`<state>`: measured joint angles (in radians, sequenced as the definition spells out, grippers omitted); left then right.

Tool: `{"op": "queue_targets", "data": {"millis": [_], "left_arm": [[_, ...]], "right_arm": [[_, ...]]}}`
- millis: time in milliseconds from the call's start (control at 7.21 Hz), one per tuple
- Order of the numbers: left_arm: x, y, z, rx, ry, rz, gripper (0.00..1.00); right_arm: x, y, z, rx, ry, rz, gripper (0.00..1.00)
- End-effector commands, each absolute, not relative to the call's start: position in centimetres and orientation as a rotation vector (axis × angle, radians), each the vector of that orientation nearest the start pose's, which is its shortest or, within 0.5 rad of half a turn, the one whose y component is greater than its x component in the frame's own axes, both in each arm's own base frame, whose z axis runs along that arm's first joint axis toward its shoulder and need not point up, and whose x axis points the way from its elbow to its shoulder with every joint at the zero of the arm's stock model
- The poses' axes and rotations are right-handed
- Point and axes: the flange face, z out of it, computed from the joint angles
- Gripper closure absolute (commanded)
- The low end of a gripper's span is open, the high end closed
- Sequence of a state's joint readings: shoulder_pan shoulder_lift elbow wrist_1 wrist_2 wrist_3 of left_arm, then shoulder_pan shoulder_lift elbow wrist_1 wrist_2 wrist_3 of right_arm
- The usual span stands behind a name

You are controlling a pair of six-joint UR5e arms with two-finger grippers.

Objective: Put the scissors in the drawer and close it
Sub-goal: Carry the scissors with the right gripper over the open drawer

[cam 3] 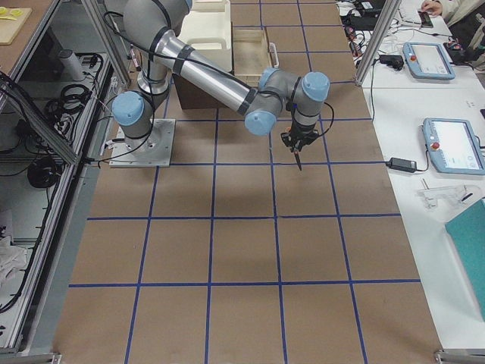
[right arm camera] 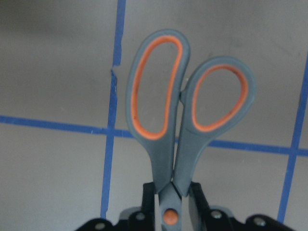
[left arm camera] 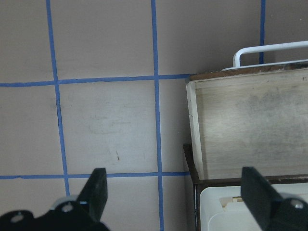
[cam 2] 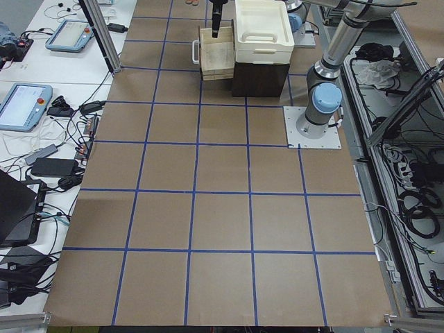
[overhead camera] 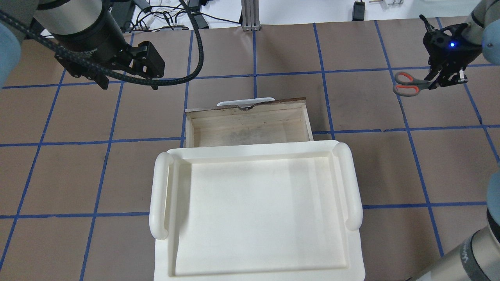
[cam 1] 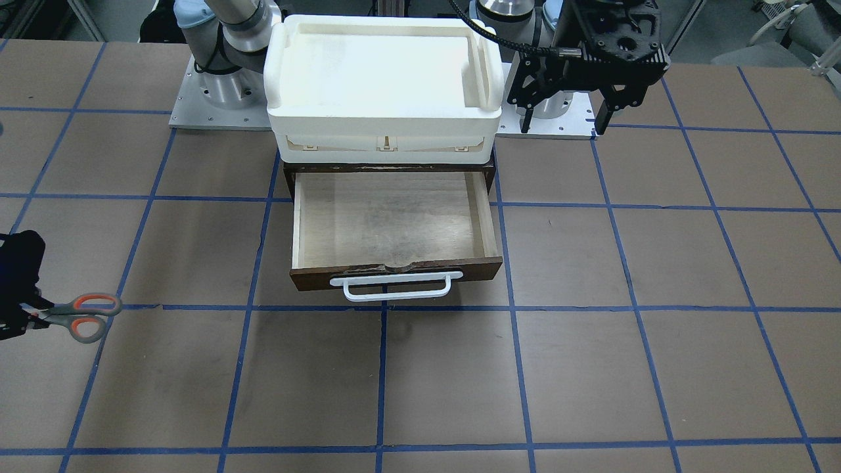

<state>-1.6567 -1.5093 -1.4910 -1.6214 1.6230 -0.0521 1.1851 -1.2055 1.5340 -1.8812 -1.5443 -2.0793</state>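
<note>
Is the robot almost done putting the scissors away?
About halfway. Done: the drawer stands open and empty, and the scissors are already grabbed. In hand: the right tool grips them near the blades, handles sticking out, well off to the drawer's side. Left: carry them over, drop them in, then push the drawer shut. The left tool is open and holds nothing.

Silver arms (cam 3: 212, 76), pale-blue joints (cam 3: 130, 110), black fingers (left arm camera: 96, 192)
</note>
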Motion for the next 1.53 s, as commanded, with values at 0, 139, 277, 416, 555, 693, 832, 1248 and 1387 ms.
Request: {"op": "queue_targets", "data": {"millis": [0,139,277,416,555,693,832,1248,1387], "left_arm": [[-16.8,-45.8,55.2,0.049,3.092,-0.145,0.0],[-16.8,-45.7,55.3,0.048,3.092,-0.148,0.0],[-16.8,-45.7,55.3,0.048,3.092,-0.148,0.0],[-16.8,-45.7,55.2,0.049,3.092,-0.145,0.0],[-16.8,-45.7,55.3,0.048,3.092,-0.148,0.0],[-16.8,-45.7,55.3,0.048,3.092,-0.148,0.0],[-16.8,-45.7,55.2,0.049,3.092,-0.145,0.0],[-16.8,-45.8,55.1,0.049,3.094,-0.143,0.0],[-16.8,-45.8,55.2,0.049,3.092,-0.145,0.0]], "right_arm": [[-2.2,-61.0,37.4,-2.303,2.069,-0.015,1.0],[2.3,-60.3,38.6,-2.326,2.048,-0.003,1.0],[7.0,-59.3,39.4,-2.305,2.064,-0.006,1.0],[11.9,-58.3,39.8,-2.281,2.096,0.002,1.0],[16.9,-56.9,40.1,-2.285,2.107,0.019,1.0],[21.2,-55.2,40.4,-2.263,2.138,0.02,1.0],[24.9,-53.7,40.3,-2.226,2.181,0.028,1.0],[31.9,-50.0,40.0,-2.197,2.195,0.029,1.0],[33.7,-49.0,39.5,-2.223,2.17,0.033,1.0]]}}
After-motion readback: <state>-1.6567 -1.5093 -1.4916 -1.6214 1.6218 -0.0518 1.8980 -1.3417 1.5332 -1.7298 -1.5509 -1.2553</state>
